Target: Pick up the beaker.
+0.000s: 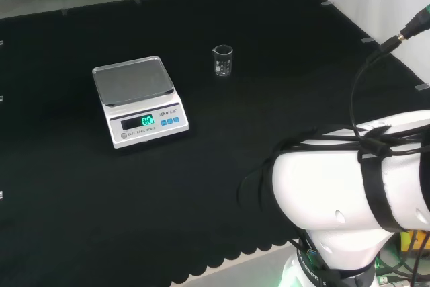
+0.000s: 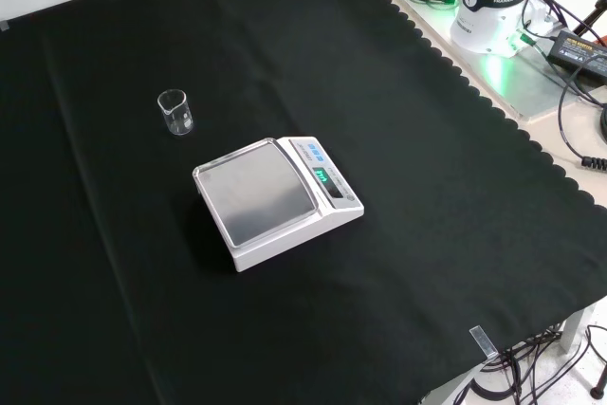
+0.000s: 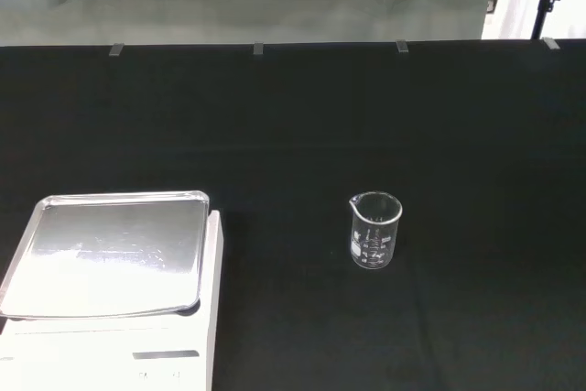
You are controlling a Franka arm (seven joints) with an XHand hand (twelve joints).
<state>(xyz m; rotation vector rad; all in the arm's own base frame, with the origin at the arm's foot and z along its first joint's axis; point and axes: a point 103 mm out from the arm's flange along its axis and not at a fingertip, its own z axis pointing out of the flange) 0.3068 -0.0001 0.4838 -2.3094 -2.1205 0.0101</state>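
A small clear glass beaker [image 1: 223,60] stands upright on the black cloth, beyond and to the right of the scale in the head view. In the front view the beaker [image 2: 174,112] is up and left of the scale. The wrist view has the beaker [image 3: 374,231] well ahead, with white graduation marks on its side and nothing visible inside. Nothing touches it.
A white electronic scale [image 1: 139,101] with a steel pan and lit display sits left of the beaker; it is also in the front view [image 2: 276,198] and the wrist view [image 3: 110,281]. The arm's white link [image 1: 356,179] fills the head view's lower right. Cables lie off the cloth [image 2: 569,40].
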